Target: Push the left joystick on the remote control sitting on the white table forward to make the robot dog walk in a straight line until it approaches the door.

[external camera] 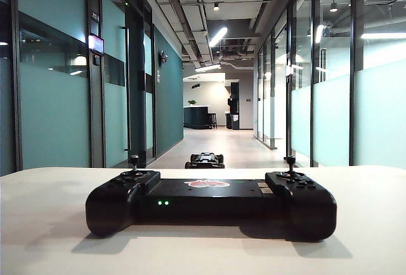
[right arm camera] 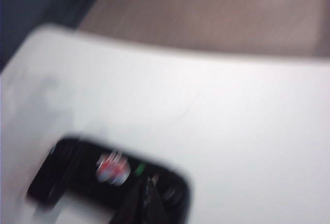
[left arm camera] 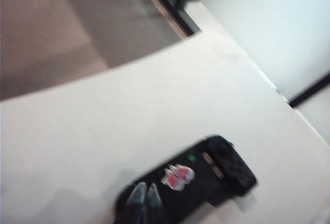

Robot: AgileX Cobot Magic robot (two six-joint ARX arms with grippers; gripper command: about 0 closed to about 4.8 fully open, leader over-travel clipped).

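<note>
On the white table (external camera: pixel 51 224), the remote control (external camera: pixel 209 204) looks rigid yet slidable, so the left gripper (left arm camera: pixel 143 197) and right gripper (right arm camera: pixel 146 193), both hovering above it with jaws pinched together, should nudge only the thin left joystick (external camera: pixel 134 163) at its knob.

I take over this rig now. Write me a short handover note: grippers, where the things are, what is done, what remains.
Left gripper: shut, holding nothing, over the remote control near its left end.
Right gripper: shut, holding nothing, over the remote's right end; that view is blurred.
The right gripper just appears at the top edge of the exterior view.
Remote lies flat on the white table, green lights on.
Left joystick stands upright, not pushed.
Robot dog is on the corridor floor beyond the table edge.
Done: grippers brought over the remote.
Left: push the left joystick forward and walk the dog to the door.
</note>
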